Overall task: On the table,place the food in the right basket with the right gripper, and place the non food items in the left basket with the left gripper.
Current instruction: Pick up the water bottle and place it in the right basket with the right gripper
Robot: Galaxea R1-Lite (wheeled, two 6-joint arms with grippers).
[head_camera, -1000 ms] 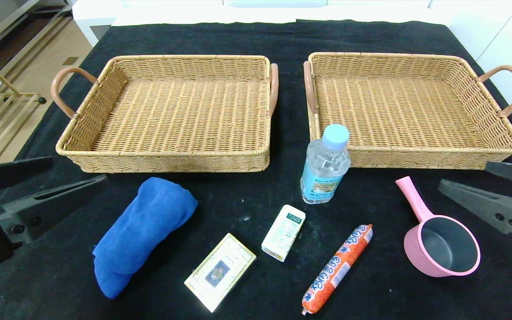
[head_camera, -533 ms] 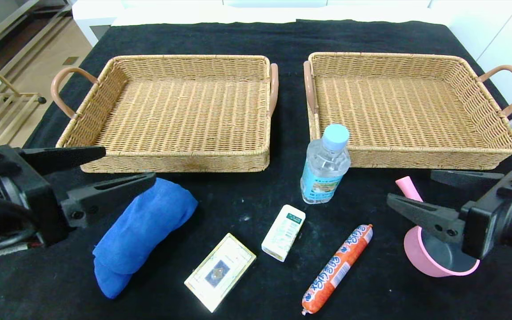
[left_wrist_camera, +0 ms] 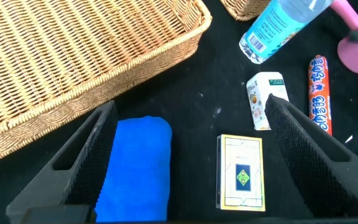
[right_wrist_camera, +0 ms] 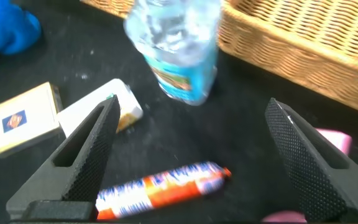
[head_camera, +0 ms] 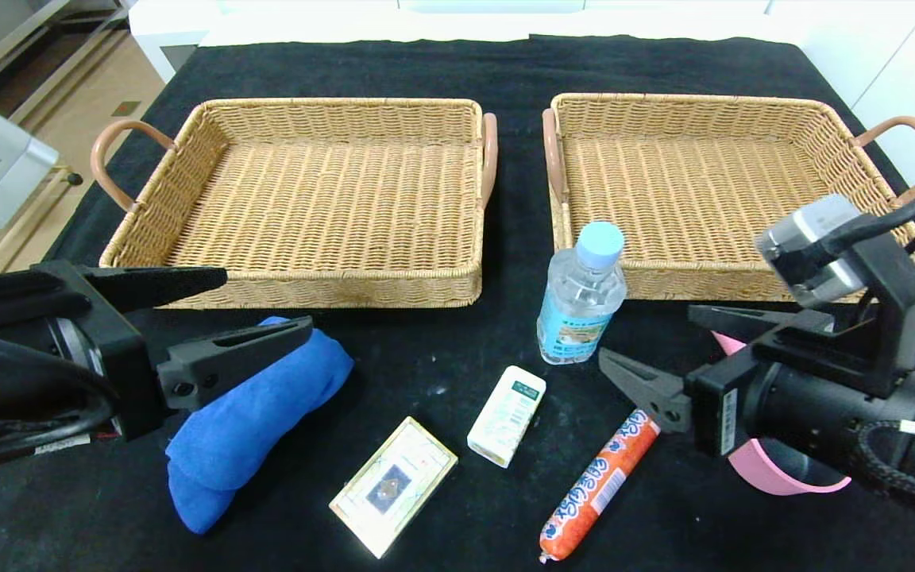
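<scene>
Fingers of the left gripper (head_camera: pixel 263 311) stand spread wide and hold nothing, with the crumpled blue cloth (head_camera: pixel 247 417) under and between them just in front of the left woven wicker basket (head_camera: pixel 306 282). The right gripper (head_camera: pixel 660 349) is likewise wide apart and bare, its fingers above the upper end of the orange-wrapped sausage stick (head_camera: pixel 600 483). From the head view the round pink plastic saucepan (head_camera: pixel 775 473) lies mostly hidden beneath the right arm, behind its fingers, while the left wrist view shows only a part of it. The right wrist view shows the sausage lying crosswise between the fingers, with the clear water bottle with a pale blue cap (right_wrist_camera: pixel 176 46) beyond them, before the right woven wicker basket (head_camera: pixel 743 278). The small white box with a green label (head_camera: pixel 507 415) and the flat cream card pack (head_camera: pixel 394 485) lie between the two grippers. Everything rests on a tabletop (head_camera: pixel 457 63) draped in black cloth; pale flooring and a wooden rack show past its left edge.
</scene>
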